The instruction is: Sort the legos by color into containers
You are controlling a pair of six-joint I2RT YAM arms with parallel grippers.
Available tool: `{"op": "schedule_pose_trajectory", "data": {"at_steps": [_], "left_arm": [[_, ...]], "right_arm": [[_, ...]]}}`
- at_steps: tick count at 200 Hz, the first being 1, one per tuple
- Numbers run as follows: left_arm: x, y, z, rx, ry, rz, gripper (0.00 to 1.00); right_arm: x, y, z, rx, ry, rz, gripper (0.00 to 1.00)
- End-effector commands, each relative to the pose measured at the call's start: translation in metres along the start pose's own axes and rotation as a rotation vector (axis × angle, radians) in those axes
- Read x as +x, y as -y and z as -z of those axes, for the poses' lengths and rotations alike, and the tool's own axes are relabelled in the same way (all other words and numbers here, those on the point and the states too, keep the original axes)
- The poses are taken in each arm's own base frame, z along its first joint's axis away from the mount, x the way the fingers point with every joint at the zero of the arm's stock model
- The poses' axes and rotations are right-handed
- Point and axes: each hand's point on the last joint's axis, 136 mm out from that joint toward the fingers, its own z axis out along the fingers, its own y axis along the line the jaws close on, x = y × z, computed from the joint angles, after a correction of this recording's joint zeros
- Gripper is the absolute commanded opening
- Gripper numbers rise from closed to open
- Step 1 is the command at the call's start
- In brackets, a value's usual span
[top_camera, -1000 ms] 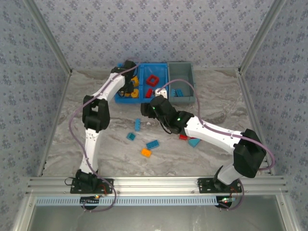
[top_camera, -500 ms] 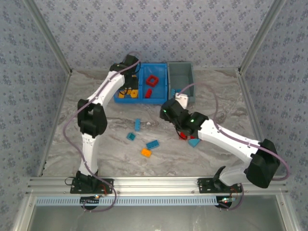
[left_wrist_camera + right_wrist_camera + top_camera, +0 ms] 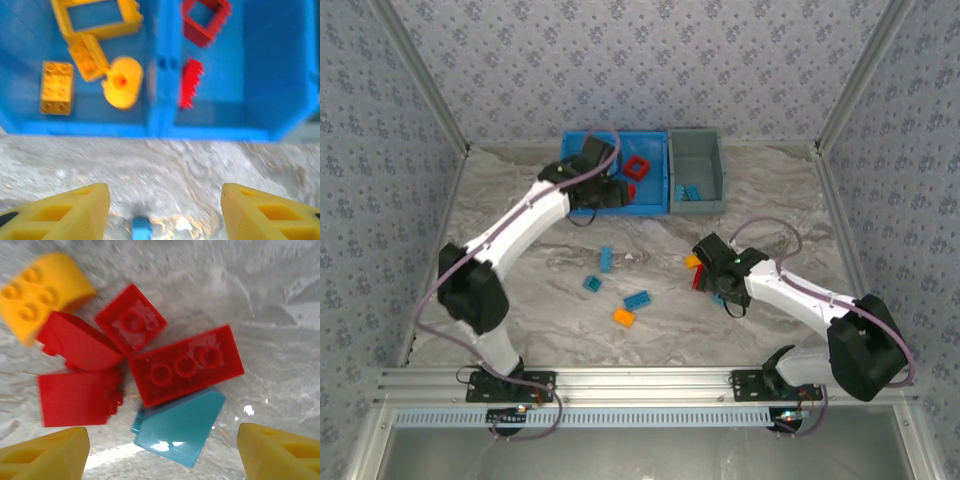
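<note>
Partly sorted: yellow legos (image 3: 56, 86) and red in the blue containers (image 3: 159, 131) at 12 o'clock, seemingly blue in the grey bin (image 3: 705, 155). Left to sort: loose blues (image 3: 637, 298) mid-desk, red-yellow cluster (image 3: 185, 365) at 3 o'clock. Left gripper (image 3: 160, 210) and right gripper (image 3: 160, 450) agape, empty. Marbled desk (image 3: 570, 335), patterned walls (image 3: 640, 60).

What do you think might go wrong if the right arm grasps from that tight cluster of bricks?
The right fingers hang open over packed bricks: the long red brick sits against the teal piece, so closing may pinch two colours together. The yellow brick beside them could get shoved away.
</note>
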Motion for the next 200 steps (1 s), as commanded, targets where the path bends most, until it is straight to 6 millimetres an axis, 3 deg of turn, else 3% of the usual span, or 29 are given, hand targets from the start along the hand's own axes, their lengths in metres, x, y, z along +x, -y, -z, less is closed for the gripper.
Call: {"op": "schedule_pose_trajectory", "data": {"at_steps": [1,36,69,101,130,167,200], "left_arm": [[0.002,0.038,0.059,0.187,0.139,-0.002,0.64],[0.052,0.060,0.095,0.361,0.167,-0.079,0.66],[0.085,0.060,0.118,0.458,0.181,-0.111,0.67],[0.101,0.057,0.128,0.481,0.175,-0.125,0.66],[0.106,0.061,0.132,0.503,0.182,-0.127,0.66],[0.105,0.066,0.134,0.507,0.195,-0.135,0.65],[0.098,0.075,0.138,0.514,0.248,-0.135,0.66]], "right_arm": [[0.009,-0.001,-0.008,-0.036,-0.053,-0.054,0.80],[0.008,0.002,-0.021,-0.062,-0.078,-0.123,0.79],[0.006,0.002,-0.027,-0.071,-0.085,-0.149,0.76],[0.011,0.005,-0.033,-0.067,-0.096,-0.166,0.72],[0.012,0.009,-0.034,-0.060,-0.090,-0.181,0.59],[0.002,0.014,-0.008,-0.050,-0.002,-0.149,0.44],[-0.028,-0.013,0.040,-0.089,0.125,-0.018,0.42]]}}
